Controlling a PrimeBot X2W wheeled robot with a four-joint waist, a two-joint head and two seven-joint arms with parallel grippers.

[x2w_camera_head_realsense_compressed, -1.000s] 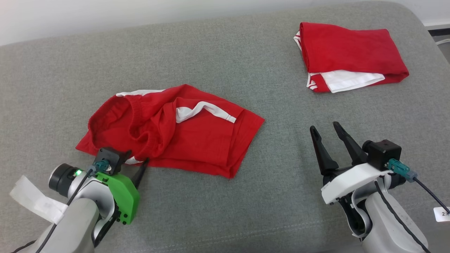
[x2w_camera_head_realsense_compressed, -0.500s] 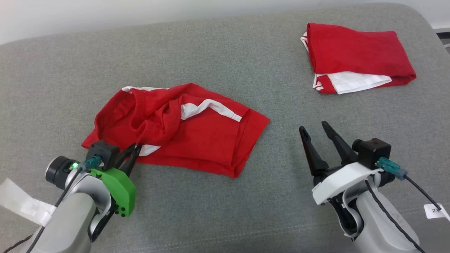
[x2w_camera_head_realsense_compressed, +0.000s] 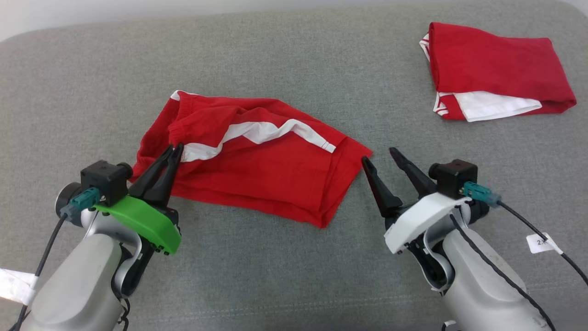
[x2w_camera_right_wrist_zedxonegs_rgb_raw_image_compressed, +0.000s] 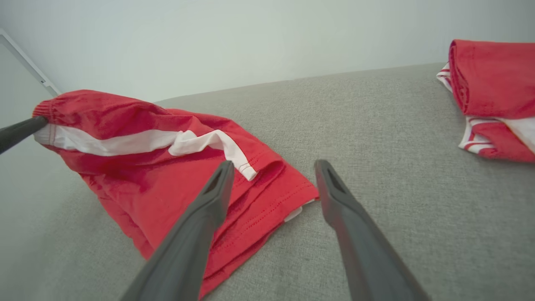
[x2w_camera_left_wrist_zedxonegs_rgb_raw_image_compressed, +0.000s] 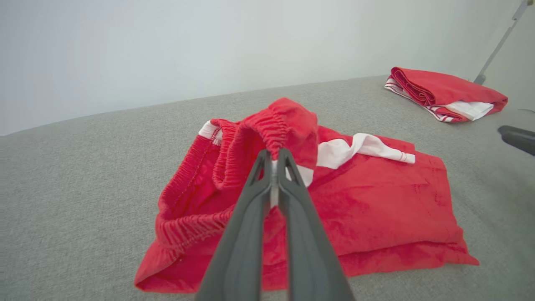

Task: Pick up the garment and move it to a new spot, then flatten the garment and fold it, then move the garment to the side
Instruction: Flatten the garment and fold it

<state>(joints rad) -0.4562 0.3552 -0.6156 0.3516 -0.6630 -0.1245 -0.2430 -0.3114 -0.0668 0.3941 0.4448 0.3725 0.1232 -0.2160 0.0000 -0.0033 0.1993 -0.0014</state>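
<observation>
**Left wrist view: waistband pinched, cloth raised**

The left gripper rises from 6 o'clock with its jaws closed tight on the elastic waistband of the red garment. The waistband is lifted into a hump at centre. The rest lies on the grey cushion, with its white stripe toward 3 o'clock. A folded red garment sits at 2 o'clock, well apart. A lone dark fingertip enters at 3 o'clock, touching nothing.

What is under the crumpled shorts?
Grey cushion shows all round the shorts, and they rest on it. The left tool, shut on them, holds one edge up; anything beneath the cloth is covered.
</observation>
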